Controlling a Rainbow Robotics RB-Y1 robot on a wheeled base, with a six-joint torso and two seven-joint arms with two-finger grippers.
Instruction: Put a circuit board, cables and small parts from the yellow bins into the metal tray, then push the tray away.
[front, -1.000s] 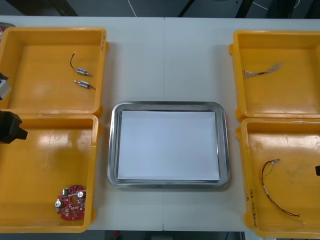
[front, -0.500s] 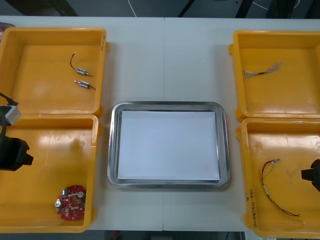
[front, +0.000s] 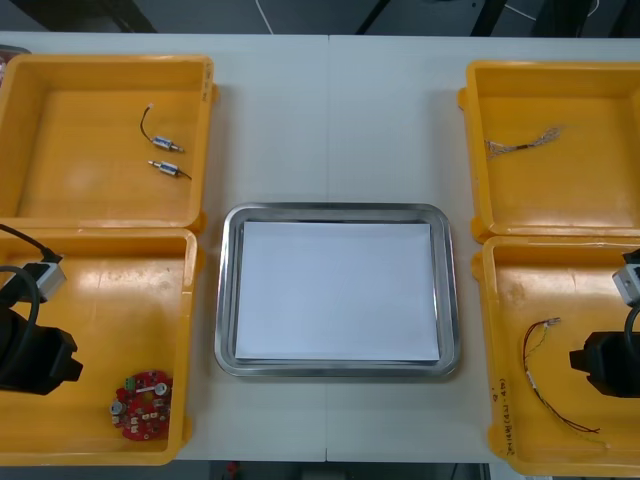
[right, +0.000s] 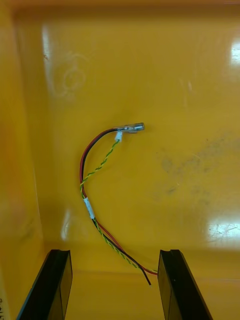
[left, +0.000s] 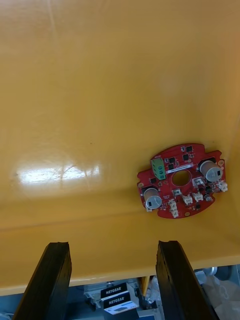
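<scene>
A round red circuit board (front: 142, 405) (left: 182, 180) lies in the near left yellow bin (front: 100, 300). My left gripper (front: 55, 362) (left: 115, 262) hovers over that bin, beside the board and open, with nothing between its fingers (left: 54, 280). A red and yellow cable (front: 545, 385) (right: 97, 200) lies in the near right yellow bin (front: 570, 290). Above it my right gripper (front: 582, 360) (right: 114, 267) stands open, and the cable's tail end lies below its fingers (right: 175, 285). The metal tray (front: 228, 300), white inside, sits in the middle with nothing in it.
The far left yellow bin (front: 80, 190) holds two small metal parts (front: 165, 157) and a short black cable (front: 146, 122). A pale twisted cable (front: 525, 142) lies in the far right yellow bin (front: 600, 200). Bare table stretches beyond the tray.
My left gripper has moved toward the table's near edge, closer to the circuit board. My right gripper has come in from the right edge over the red and yellow cable.
</scene>
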